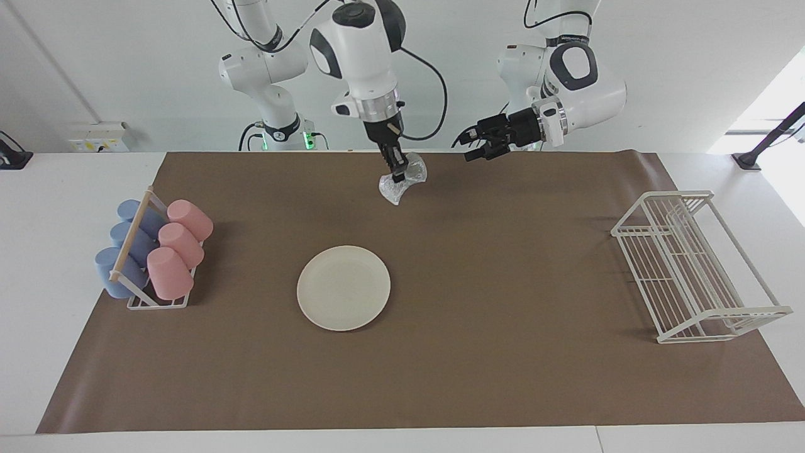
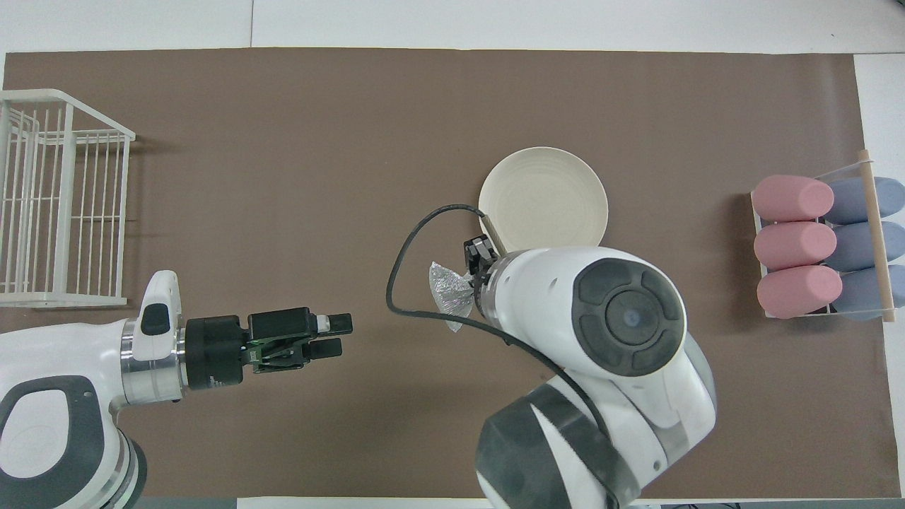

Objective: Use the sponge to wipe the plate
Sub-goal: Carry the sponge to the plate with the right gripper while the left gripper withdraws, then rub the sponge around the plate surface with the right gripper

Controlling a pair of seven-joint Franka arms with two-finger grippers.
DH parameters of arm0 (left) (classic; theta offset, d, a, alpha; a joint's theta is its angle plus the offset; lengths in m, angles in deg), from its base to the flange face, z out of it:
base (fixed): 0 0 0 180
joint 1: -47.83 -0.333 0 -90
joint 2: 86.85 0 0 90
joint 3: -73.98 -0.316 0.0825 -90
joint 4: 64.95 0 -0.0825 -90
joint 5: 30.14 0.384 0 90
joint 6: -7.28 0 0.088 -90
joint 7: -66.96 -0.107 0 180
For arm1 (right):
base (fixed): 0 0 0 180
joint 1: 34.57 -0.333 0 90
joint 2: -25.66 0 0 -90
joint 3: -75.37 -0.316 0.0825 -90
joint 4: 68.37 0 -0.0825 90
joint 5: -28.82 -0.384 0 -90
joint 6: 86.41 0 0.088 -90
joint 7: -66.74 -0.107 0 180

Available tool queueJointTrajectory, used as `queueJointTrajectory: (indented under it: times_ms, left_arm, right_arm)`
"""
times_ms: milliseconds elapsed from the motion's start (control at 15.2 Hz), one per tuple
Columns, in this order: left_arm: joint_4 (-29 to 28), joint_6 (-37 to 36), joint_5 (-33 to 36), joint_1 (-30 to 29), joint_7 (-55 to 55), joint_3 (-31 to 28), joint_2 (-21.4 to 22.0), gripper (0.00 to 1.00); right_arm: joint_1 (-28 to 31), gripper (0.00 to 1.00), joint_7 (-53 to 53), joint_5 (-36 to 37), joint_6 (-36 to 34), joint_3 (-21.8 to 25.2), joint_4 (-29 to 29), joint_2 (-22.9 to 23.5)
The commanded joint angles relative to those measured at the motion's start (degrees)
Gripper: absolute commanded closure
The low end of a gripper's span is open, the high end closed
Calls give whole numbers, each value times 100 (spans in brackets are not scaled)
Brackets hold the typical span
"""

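The cream-white plate point(image 1: 344, 287) lies flat on the brown mat point(image 1: 503, 352), toward the right arm's end of the middle; it also shows in the overhead view point(image 2: 543, 198). My right gripper point(image 1: 396, 171) points down and is shut on the silvery, foil-like sponge point(image 1: 402, 179), holding it up in the air over bare mat, clear of the plate. In the overhead view the sponge point(image 2: 449, 291) sticks out beside the right gripper point(image 2: 478, 263), just off the plate's rim. My left gripper point(image 1: 476, 148) is open and empty and is moving above the mat point(image 2: 338, 336).
A rack of pink and blue cups point(image 1: 154, 255) lying on their sides stands at the right arm's end of the mat. A white wire dish rack point(image 1: 695, 267) stands at the left arm's end.
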Motion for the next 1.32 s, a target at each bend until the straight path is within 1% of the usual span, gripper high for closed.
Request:
queueJointTrajectory:
  times_ms: [0, 132, 198, 330, 395, 461, 527, 593, 791, 923, 989, 1120, 1186, 1252]
  left_arm:
    - [393, -680, 1006, -578, 256, 37, -175, 0]
    - [648, -865, 1825, -719, 337, 20, -334, 0]
    - [745, -979, 2141, -859, 328, 20, -396, 0]
    - [956, -1024, 2958, -1027, 319, 20, -484, 0]
    - [1079, -998, 3380, -1089, 319, 2, -545, 0]
    - [1254, -1024, 3715, -1281, 310, 2, -676, 0]
    - [1395, -1033, 3961, -1387, 301, 2, -782, 0]
    - [1545, -1024, 4356, -1397, 301, 2, -853, 0]
    - [2054, -1033, 5218, -1414, 310, -6, -1169, 0]
    - [2423, -1033, 5886, -1414, 310, -6, -1371, 0]
    - [2582, -1033, 6132, -1414, 310, -7, -1442, 0]
    - [2723, -998, 6826, -1371, 319, 2, -1512, 0]
    - [2750, -963, 7055, -1344, 319, 20, -1513, 0]
    - [2759, -945, 7093, -1344, 319, 11, -1513, 0]
  right_arm:
    - [409, 100, 504, 60, 1029, -52, -388, 563]
    - [506, 100, 654, 60, 2031, -52, -791, 906]
    - [568, 100, 811, 60, 2288, -52, -898, 1082]
    - [664, 100, 1137, 60, 2360, -43, -916, 1442]
    - [734, 100, 1208, 60, 2387, -43, -916, 1566]
    - [813, 100, 1443, 51, 2395, -43, -908, 1645]
    - [910, 100, 1672, 51, 2517, -43, -908, 1724]
    - [1085, 100, 1953, 51, 2736, -43, -916, 1838]
    - [1490, 100, 2823, 51, 2835, -43, -908, 1945]
    - [1622, 100, 3115, 51, 2844, -43, -908, 1962]
    - [1632, 100, 3194, 51, 2844, -43, -899, 1963]
    - [1571, 100, 3081, 16, 2844, -52, -899, 1963]
    - [1474, 100, 2880, -28, 2835, -52, -899, 1954]
    - [1265, 100, 2487, -28, 2835, -61, -899, 1945]
